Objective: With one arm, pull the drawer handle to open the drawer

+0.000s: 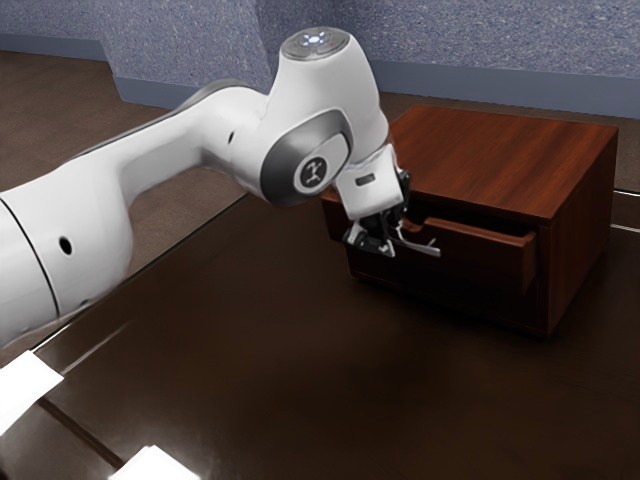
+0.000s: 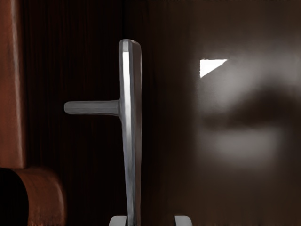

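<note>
Exterior view gives us pincer [image 1: 385,238] at front of drawer [image 1: 480,262]. Drawer stands partway out of cabinet [image 1: 500,150], dark gap behind its front. Wrist view adds what we lack there: handle [image 2: 130,132], a straight brushed-metal bar on round post, runs between fingertips [image 2: 117,220], close against one, clear gap to other. Pincer part-spread, clamping nothing. Glossy dark table [image 1: 300,380] lies open on pincer's near side. Cabinet red-brown wood, square-edged. White sheets [image 1: 22,388] well apart from pincer.
</note>
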Controlling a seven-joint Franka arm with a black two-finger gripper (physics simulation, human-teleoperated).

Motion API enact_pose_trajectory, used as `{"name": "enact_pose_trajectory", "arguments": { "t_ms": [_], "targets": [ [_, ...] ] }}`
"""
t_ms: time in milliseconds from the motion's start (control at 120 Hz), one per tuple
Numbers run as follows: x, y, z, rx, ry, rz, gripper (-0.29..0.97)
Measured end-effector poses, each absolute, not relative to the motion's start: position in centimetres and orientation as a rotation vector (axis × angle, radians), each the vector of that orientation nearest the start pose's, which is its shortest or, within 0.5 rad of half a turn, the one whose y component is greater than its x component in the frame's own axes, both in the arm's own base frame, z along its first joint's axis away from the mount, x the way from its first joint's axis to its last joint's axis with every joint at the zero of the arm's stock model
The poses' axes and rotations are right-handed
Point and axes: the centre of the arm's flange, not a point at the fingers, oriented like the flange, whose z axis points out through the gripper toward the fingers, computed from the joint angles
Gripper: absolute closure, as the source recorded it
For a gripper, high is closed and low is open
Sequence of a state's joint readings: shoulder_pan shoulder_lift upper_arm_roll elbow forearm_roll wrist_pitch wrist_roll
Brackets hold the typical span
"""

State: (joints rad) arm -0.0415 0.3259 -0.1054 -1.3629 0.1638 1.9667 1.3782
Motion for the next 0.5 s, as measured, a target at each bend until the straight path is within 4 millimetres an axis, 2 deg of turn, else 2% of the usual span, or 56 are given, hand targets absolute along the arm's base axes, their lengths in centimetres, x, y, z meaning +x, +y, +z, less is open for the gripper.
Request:
{"name": "enact_pose_trajectory", "arguments": {
  "t_ms": [300,500],
  "targets": [
    [67.2,-7.4,56.2,-2.097,2.035,-0.142,0.68],
    [66.5,-7.3,56.7,-2.117,2.04,-0.116,0.7]
  ]
}}
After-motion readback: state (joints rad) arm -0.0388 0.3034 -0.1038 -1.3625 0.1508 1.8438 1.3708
